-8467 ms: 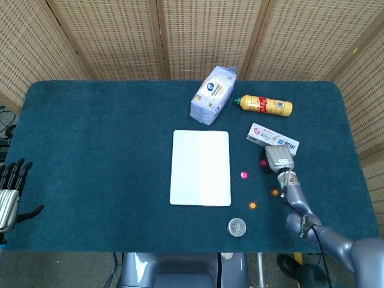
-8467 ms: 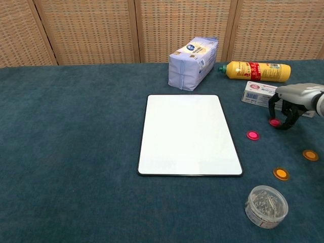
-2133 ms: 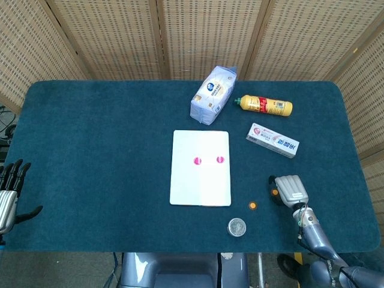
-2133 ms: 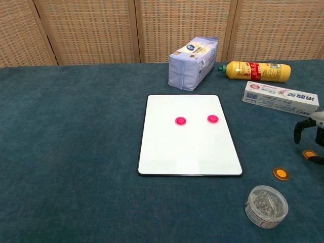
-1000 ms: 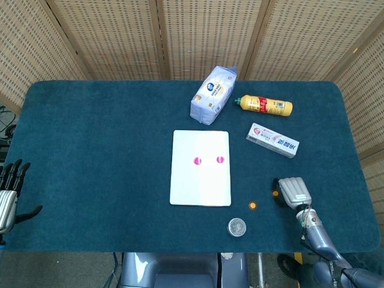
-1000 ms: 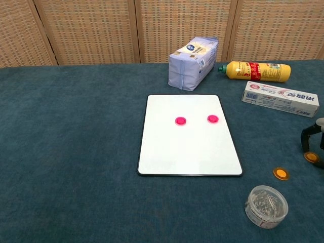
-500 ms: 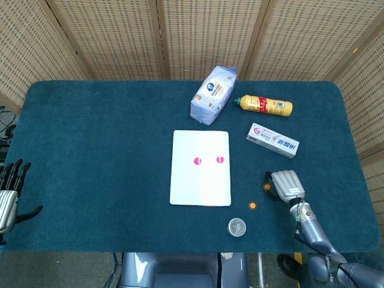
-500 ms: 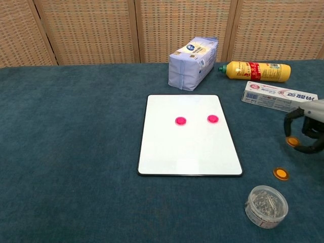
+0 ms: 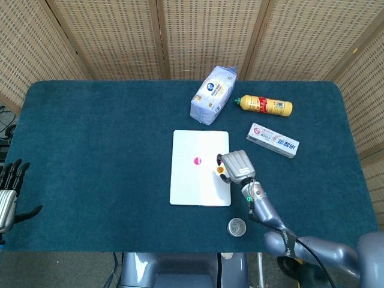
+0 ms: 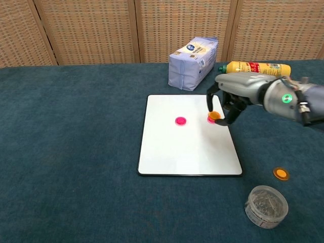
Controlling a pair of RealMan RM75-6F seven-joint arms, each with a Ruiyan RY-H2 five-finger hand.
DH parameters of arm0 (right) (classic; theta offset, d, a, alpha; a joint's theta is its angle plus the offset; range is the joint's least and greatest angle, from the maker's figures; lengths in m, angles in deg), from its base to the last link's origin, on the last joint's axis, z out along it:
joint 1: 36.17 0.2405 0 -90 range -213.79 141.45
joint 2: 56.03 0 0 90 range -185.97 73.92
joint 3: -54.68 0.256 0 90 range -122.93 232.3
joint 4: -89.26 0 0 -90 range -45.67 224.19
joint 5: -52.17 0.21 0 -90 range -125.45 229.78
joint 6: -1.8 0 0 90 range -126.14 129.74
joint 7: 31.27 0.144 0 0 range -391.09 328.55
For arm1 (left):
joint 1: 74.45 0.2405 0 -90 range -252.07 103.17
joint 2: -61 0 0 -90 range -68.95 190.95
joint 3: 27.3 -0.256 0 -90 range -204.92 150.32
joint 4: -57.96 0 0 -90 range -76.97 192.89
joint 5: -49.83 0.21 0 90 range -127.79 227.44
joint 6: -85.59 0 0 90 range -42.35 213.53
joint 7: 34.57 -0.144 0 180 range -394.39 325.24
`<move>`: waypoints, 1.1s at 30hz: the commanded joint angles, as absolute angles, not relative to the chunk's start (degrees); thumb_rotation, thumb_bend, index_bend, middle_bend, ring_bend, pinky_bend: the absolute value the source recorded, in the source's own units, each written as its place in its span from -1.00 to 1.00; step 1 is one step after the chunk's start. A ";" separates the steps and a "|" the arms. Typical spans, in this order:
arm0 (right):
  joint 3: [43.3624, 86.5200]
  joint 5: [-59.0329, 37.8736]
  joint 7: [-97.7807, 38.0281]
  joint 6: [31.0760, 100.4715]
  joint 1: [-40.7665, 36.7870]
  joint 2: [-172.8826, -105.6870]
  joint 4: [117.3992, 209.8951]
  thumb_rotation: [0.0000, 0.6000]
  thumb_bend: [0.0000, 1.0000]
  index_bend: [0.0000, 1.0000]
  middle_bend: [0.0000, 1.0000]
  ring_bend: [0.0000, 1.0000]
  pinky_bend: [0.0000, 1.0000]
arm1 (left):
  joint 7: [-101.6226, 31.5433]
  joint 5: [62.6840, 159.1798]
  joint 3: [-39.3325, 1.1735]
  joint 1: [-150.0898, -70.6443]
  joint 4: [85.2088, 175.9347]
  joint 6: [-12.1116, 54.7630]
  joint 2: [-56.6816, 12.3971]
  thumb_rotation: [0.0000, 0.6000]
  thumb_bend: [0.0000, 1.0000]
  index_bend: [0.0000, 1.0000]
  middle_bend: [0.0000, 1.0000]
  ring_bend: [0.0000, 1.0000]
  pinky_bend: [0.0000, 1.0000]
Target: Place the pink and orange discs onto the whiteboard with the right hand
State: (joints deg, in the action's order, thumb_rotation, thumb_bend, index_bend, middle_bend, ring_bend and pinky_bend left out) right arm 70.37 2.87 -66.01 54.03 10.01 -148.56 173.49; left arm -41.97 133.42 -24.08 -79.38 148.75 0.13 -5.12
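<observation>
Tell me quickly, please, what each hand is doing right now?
Left hand: open, holding nothing, at the table's left edge.
Right hand: pinching an orange disc over the whiteboard.

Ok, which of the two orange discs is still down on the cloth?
The orange disc on the blue cloth beside the clear tub. The other orange disc is pinched in the right hand above the whiteboard.

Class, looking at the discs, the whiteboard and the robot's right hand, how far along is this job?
Done: two pink discs lie on the whiteboard, one partly hidden behind the hand. In hand: the right hand pinches an orange disc above the board's right side. Left: releasing it there, then fetching the second orange disc, which lies on the cloth near the clear tub.
</observation>
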 commanded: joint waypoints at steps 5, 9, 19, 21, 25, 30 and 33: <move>72.90 12.08 -73.68 55.04 17.85 -156.88 169.67 1.00 -0.30 -0.15 0.85 0.86 1.00 | -41.86 133.14 -24.02 -79.42 148.79 0.36 -5.02 1.00 -1.00 -1.00 -1.00 -1.00 -1.00; 72.49 13.63 -75.19 55.79 19.61 -158.85 168.08 1.00 -0.59 -0.57 0.84 0.86 1.00 | -41.92 133.10 -24.02 -79.43 148.83 0.40 -5.02 1.00 -1.00 -1.00 -1.00 -1.00 -1.00; 66.72 6.63 -72.48 63.16 13.16 -148.63 180.39 1.00 -0.50 -0.35 0.84 0.86 1.00 | -41.60 133.26 -24.21 -79.37 149.04 0.47 -4.76 1.00 -1.00 -1.00 -1.00 -1.00 -1.00; 64.27 3.76 -70.44 64.01 10.68 -145.35 182.96 1.00 -0.48 -0.24 0.84 0.86 1.00 | -41.69 133.31 -24.26 -79.38 149.13 0.50 -4.69 1.00 -1.00 -1.00 -1.00 -1.00 -1.00; 59.63 -1.93 -65.10 66.03 5.50 -140.27 185.93 1.00 -0.37 -0.19 0.85 0.86 1.00 | -41.88 133.47 -24.34 -79.41 149.22 0.51 -4.63 1.00 -1.00 -1.00 -1.00 -1.00 -1.00; 54.58 -8.59 -59.08 66.52 0.83 -136.55 185.41 1.00 -0.33 -0.18 0.85 0.86 1.00 | -42.47 133.68 -24.36 -79.48 149.27 0.41 -4.80 1.00 -1.00 -1.00 -1.00 -1.00 -1.00; 52.98 -11.25 -57.40 66.57 -0.71 -135.89 183.75 1.00 -0.33 -0.18 0.85 0.86 1.00 | -42.73 133.77 -24.36 -79.52 149.36 0.36 -4.87 1.00 -1.00 -1.00 -1.00 -1.00 -1.00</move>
